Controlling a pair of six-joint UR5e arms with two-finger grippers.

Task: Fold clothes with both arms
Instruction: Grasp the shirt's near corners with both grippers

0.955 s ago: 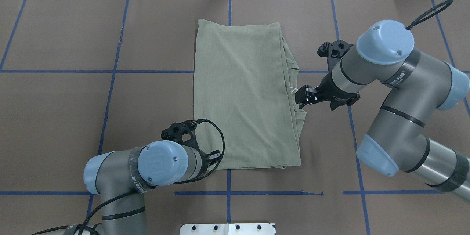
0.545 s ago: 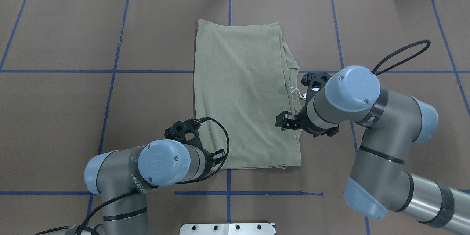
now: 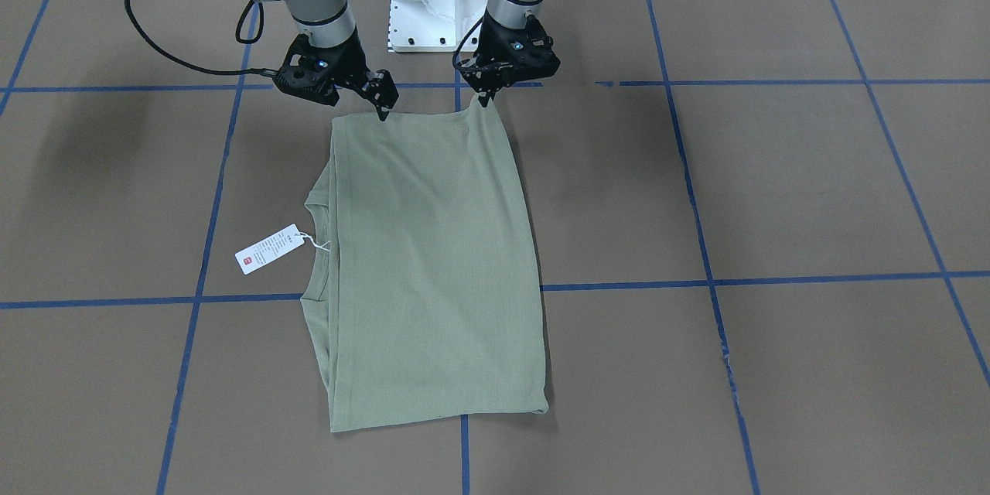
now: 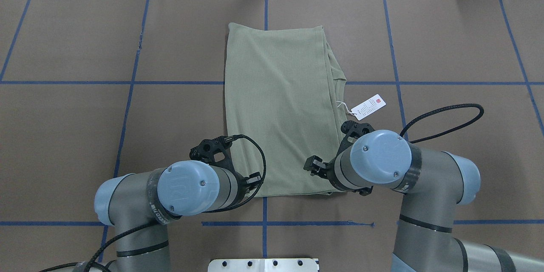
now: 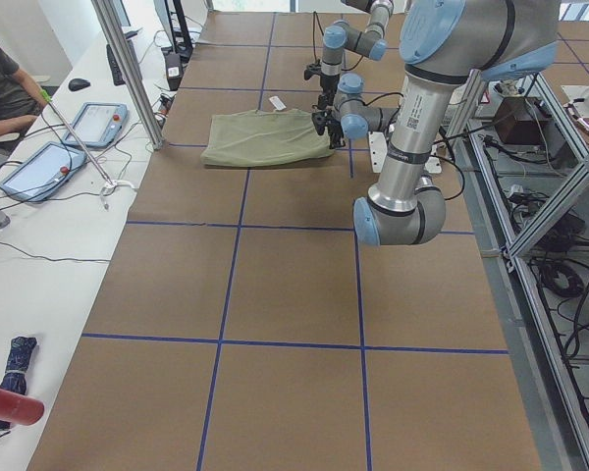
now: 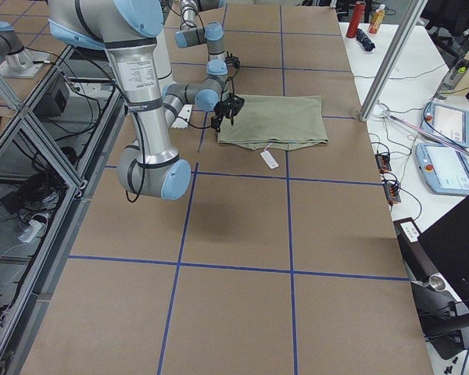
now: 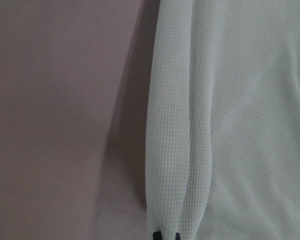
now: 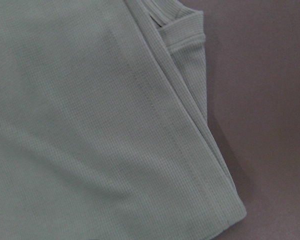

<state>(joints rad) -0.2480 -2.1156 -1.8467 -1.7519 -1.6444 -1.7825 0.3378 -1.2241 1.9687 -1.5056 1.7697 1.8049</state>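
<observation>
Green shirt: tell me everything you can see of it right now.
The shirt is sage-green ribbed knit, folded into a long rectangle flat on the brown table. Its round collar shows at one long edge, a white hang tag on string lying beside it. At the robot-side edge the left claw pinches one tented corner; the right claw is at the other.

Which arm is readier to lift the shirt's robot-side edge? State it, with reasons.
Left, probably. The left gripper meets a raised peak of the shirt at its corner, seemingly pinched. The right gripper sits further along the same edge, but the fabric there lies flat, with no grip visible.
</observation>
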